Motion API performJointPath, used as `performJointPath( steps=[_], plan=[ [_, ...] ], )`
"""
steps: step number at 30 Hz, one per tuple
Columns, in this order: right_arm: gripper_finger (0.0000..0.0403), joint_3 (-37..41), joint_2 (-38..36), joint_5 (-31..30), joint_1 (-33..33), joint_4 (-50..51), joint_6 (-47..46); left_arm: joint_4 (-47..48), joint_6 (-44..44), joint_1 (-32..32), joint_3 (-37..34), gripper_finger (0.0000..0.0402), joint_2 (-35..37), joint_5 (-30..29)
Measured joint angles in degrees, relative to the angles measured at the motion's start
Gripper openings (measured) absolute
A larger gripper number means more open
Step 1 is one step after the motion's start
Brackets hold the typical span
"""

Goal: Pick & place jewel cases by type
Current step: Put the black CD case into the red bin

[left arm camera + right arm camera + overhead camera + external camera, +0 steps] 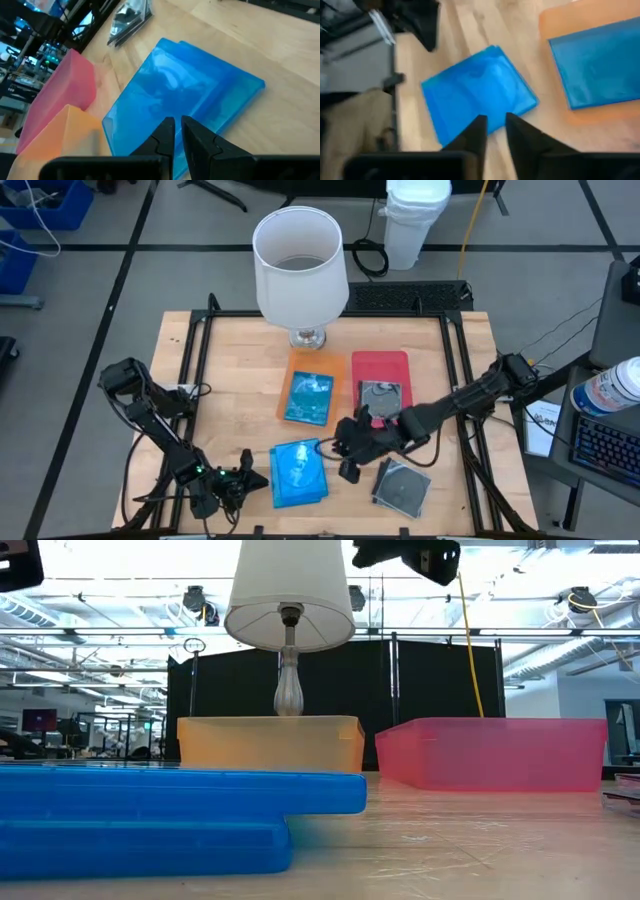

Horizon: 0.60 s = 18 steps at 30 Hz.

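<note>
Blue jewel cases [180, 815], two-high in low view.

1. We count two trays: one orange tray [296, 366] and one red tray [380, 367], side by side.
2. Blue jewel cases: three. One lies in the orange tray [308, 397]; two sit stacked on the table [298, 472], and the low view confirms two layers [150, 815].
3. Clear/grey jewel cases: one in the red tray [379, 395], plus a stack on the table [402, 487]. We can't tell how many are in that stack.
4. One lamp [300, 265] at the table's far edge.
5. Two arms, two grippers: left gripper [262, 478] and right gripper [335, 452].
</note>
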State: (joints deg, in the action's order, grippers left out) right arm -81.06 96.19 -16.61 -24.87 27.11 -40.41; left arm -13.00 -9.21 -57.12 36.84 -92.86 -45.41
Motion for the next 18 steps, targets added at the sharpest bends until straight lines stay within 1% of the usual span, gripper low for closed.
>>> performJointPath(
  steps=[1,3,7,10,12,15,16,17,18],
  plan=[
    [0.0026,0.00,0.08,-0.61,-0.68,0.46,1.24,-0.52,-0.26,0.00,0.00,0.0042,0.00,-0.59],
    [0.0008,0.00,0.06,-1.85,-1.89,0.72,4.28,-1.59,-0.31,0.11,0.00,0.0042,0.00,-2.21],
    [0.0013,1.80,-0.05,-4.54,-4.19,0.00,10.04,-4.32,-1.22,0.23,0.00,0.0042,0.00,-6.28],
    [0.0004,5.20,-0.42,-11.85,-6.65,-0.34,15.20,-7.26,-2.41,0.22,0.00,0.0042,0.00,-9.25],
    [0.0003,8.56,-2.20,-14.83,-8.31,-1.40,15.81,-9.55,-3.62,0.25,0.00,0.0042,0.00,-9.72],
    [0.0003,16.28,-6.43,-14.93,-10.40,-8.48,15.22,-12.31,-5.86,0.59,0.01,0.0042,0.00,-9.76],
    [0.0002,19.35,-7.78,-15.82,-10.98,-12.44,15.63,-12.99,-5.79,0.81,0.03,0.0042,0.00,-9.74],
    [0.0001,22.27,-9.08,-17.91,-11.68,-16.78,15.94,-13.58,-5.45,1.14,0.07,0.0042,0.00,-9.75],
    [0.0001,25.52,-10.52,-21.43,-12.53,-21.40,15.95,-14.23,-5.16,1.55,0.07,0.0042,0.00,-9.89]
  ],
)
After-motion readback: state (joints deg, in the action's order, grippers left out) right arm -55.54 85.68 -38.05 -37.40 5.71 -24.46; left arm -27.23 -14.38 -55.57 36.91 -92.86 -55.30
